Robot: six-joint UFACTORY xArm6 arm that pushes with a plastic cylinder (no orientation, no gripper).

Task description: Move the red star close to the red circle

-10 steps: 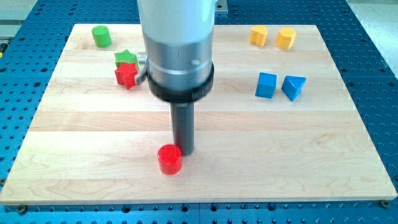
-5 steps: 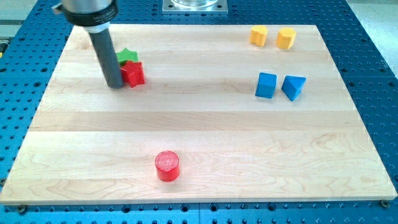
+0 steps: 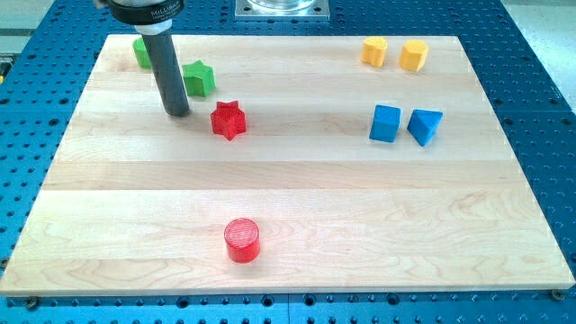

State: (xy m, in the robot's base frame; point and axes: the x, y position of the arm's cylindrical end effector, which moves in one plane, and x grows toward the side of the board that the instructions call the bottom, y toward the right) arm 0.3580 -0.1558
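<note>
The red star (image 3: 229, 120) lies on the wooden board (image 3: 288, 180), left of centre in the upper half. The red circle (image 3: 242, 240) stands near the view's bottom, almost straight below the star and well apart from it. My tip (image 3: 176, 113) rests on the board to the left of the red star, with a small gap between them. The green star (image 3: 198, 78) sits just right of the rod, above and left of the red star.
A green cylinder (image 3: 141, 52) is partly hidden behind the rod at the top left. Two yellow blocks (image 3: 374, 51) (image 3: 414, 55) sit at the top right. A blue cube (image 3: 385, 123) and a blue wedge-like block (image 3: 425, 126) lie at the right.
The red star has slid to the right and slightly down, away from the green star. The green star has shifted right. Since the earliest picture, my tip has moved far left and toward the back of the board.
</note>
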